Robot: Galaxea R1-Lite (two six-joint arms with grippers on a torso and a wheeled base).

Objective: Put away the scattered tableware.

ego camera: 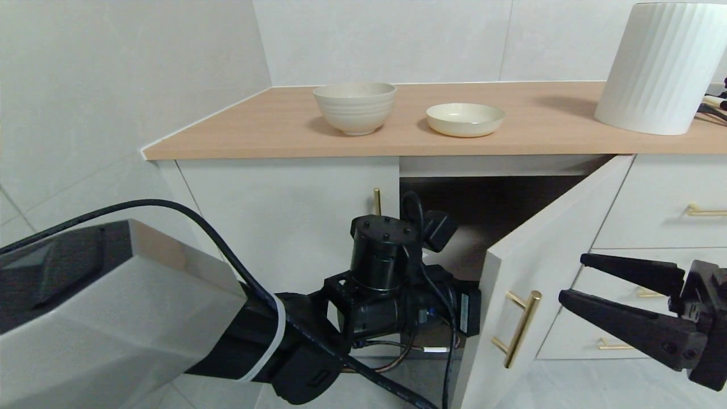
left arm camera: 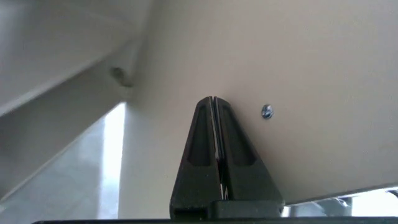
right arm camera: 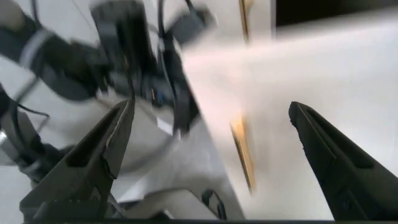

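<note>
Cream ribbed bowl [ego camera: 354, 108] and shallow cream dish [ego camera: 465, 119], at its 3 o'clock, stood on the wooden countertop [ego camera: 255, 136], not yet stored. Left gripper [left arm camera: 212, 99], fingers pressed together, apparently faced the half-open white cabinet door's [ego camera: 545, 238] inner side. Right gripper [ego camera: 571, 277], fingers spread apart, hovered at the brass handle's [ego camera: 519, 329] 3 o'clock. The door should probably be pushed steadily until wide open, to clear a path for the dishes.

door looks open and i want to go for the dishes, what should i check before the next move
1. Cabinet door swung open: ok.
2. Right tool open and empty, near the door handle: ok.
3. Left tool ready to grasp: not ok, shut, close to a pale panel.
4. Bowl upright on the counter: ok.
5. Dish apart from the bowl: ok.
6. Free space inside the cabinet: cannot tell, dark.
</note>
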